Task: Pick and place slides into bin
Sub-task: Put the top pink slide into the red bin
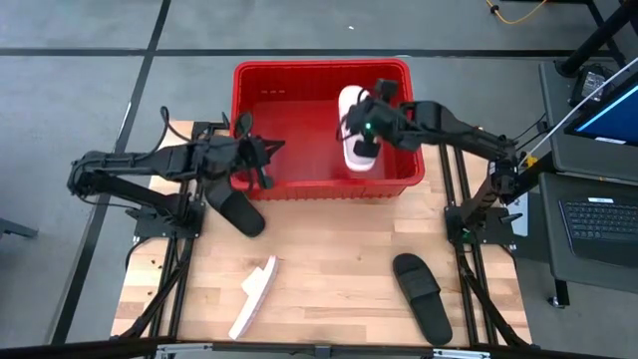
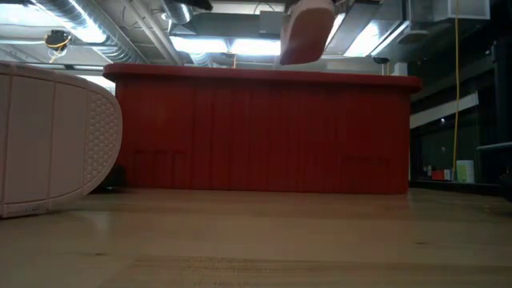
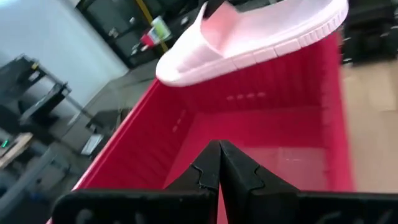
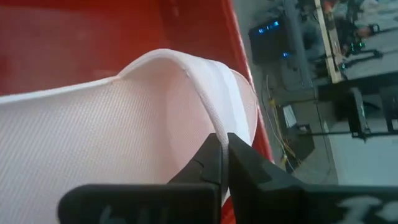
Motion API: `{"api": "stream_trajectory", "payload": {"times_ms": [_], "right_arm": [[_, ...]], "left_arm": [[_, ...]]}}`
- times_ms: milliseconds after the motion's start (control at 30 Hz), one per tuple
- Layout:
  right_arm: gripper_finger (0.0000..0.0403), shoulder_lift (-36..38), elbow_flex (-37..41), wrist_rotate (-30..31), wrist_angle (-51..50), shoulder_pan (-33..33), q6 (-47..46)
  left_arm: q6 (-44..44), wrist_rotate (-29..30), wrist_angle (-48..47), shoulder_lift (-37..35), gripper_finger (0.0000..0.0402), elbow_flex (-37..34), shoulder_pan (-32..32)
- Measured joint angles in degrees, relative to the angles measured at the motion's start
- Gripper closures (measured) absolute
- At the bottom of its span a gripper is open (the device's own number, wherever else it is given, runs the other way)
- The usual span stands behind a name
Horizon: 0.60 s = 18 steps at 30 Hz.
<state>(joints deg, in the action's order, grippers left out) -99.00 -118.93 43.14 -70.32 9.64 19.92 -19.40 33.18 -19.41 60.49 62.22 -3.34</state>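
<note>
The red bin [image 1: 321,130] stands at the table's far middle. My right gripper [image 1: 365,128] is shut on a pale pink slide [image 1: 356,135] above the bin's right half. That slide also shows over the rim in the low view [image 2: 306,32]. My left gripper [image 1: 265,168] is shut and empty over the bin's near left corner. A black slide [image 1: 237,211] lies by the left arm. A second pink slide [image 1: 254,297] stands on its long edge at the near left. A second black slide [image 1: 422,295] lies flat at the near right. My right gripper pinches the pink slide's strap at its arched edge [image 4: 214,118] between its two fingers. The fingers come from the table's right, slanting down. The slide is lifted clear above the bin, tilted, with one end [image 2: 300,56] pointing down toward the bin.
The bin's floor [image 3: 261,134] is bare where it shows. Arm bases and frame rails stand at the table's left and right edges. A desk with a laptop [image 1: 598,224] stands to the right, off the table. Bare wood [image 1: 334,269] lies between the near slides.
</note>
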Motion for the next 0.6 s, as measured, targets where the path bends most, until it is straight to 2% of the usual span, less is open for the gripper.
{"api": "stream_trajectory", "payload": {"times_ms": [133, 333, 600], "right_arm": [[0.0391, 1.21, 0.03, -1.64, -0.32, 3.70, 0.53], [0.0391, 2.32, 0.02, -5.43, 0.09, 6.78, 1.79], [0.0391, 2.51, 0.02, -5.67, 0.20, 8.20, 3.65]], "left_arm": [[1.94, -0.72, -2.24, 0.13, 0.0400, 0.00, -3.85], [2.30, -8.59, -6.10, 1.64, 0.0400, 0.02, -8.13], [-0.35, -10.61, -9.02, 4.96, 0.0400, 2.58, -11.83]]}}
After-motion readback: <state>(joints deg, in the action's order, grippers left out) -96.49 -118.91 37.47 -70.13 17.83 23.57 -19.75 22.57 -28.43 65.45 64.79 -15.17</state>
